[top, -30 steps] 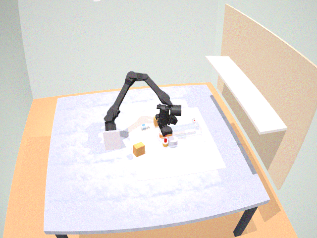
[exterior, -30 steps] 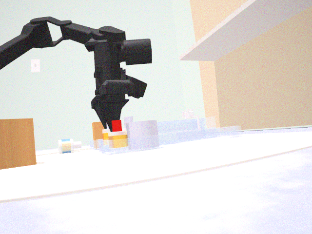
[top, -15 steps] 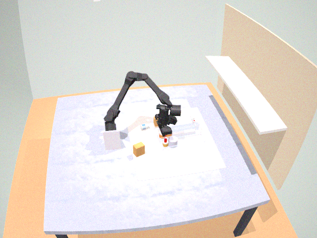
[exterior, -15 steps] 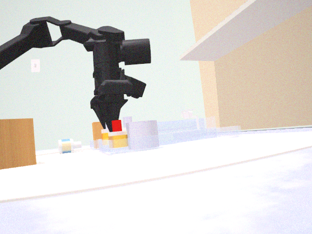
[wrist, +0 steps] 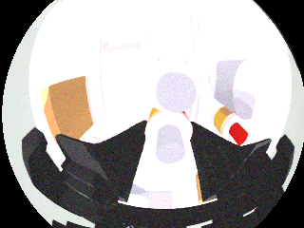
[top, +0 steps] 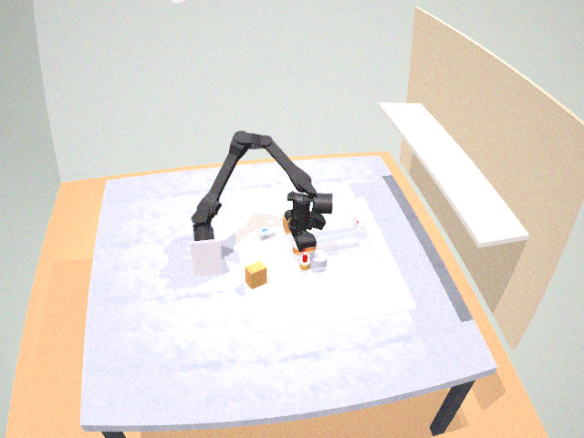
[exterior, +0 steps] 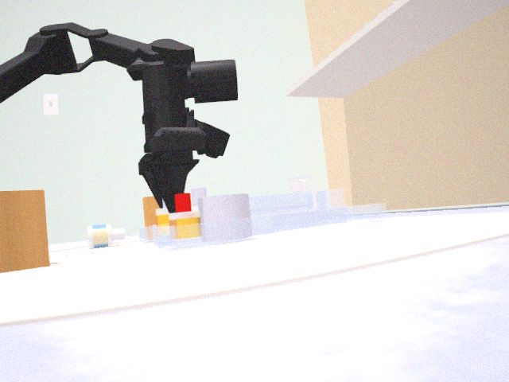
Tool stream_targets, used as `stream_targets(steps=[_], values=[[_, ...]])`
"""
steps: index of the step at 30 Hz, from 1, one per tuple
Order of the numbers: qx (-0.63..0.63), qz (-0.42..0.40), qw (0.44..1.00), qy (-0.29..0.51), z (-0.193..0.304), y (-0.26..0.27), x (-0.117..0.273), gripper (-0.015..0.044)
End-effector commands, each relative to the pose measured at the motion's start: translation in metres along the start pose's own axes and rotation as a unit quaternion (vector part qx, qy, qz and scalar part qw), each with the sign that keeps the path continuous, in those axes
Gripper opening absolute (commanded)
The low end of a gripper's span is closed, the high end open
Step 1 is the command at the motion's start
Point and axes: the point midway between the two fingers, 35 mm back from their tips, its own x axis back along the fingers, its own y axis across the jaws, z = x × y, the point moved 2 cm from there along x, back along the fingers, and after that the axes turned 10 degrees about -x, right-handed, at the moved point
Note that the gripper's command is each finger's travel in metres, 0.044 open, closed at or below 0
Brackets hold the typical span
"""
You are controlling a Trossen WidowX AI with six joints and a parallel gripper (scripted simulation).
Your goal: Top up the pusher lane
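Observation:
My gripper (top: 305, 246) (exterior: 170, 210) (wrist: 168, 124) points down and is shut on a white jar (exterior: 163, 220) (wrist: 169, 144) with an orange band and a pale grey lid. The held jar is upright and low in the front part of the clear-walled lane (exterior: 283, 209). The jar in the lane (exterior: 199, 193) (wrist: 176, 91) has the same pale grey lid and stands directly behind the held one; its body is mostly hidden. Whether the two touch, and whether the held jar rests on the floor, I cannot tell. The pusher plate is not clearly visible.
A red-capped orange-banded jar (top: 304, 262) (exterior: 187, 226) (wrist: 230, 124) and a grey cylinder (top: 318, 261) (exterior: 226, 217) stand beside the lane. A wooden block (top: 286, 224) (exterior: 149, 217) (wrist: 71, 106) is on its other side. A blue-banded jar (top: 264, 233) (exterior: 99, 235) lies on its side. Another block (top: 255, 276) (exterior: 25, 230) stands nearer the base.

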Motion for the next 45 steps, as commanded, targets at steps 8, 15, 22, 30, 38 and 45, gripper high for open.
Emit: stream_targets(steps=[8, 15, 22, 30, 38, 45], values=[[0.004, -0.004, 1.0, -0.004, 0.0004, 0.0009, -0.0003, 0.0], [0.004, -0.004, 1.0, -0.003, 0.0016, 0.0007, -0.0003, 0.0], [0.004, -0.004, 1.0, -0.003, 0.0041, -0.0011, -0.0002, 0.0], [0.004, -0.004, 1.0, -0.003, 0.0041, -0.0011, -0.0002, 0.0], [0.004, -0.004, 1.0, -0.003, 0.0032, -0.0009, 0.0, 0.0105], [0.004, -0.004, 1.0, -0.003, 0.0032, -0.0009, 0.0, 0.0289]])
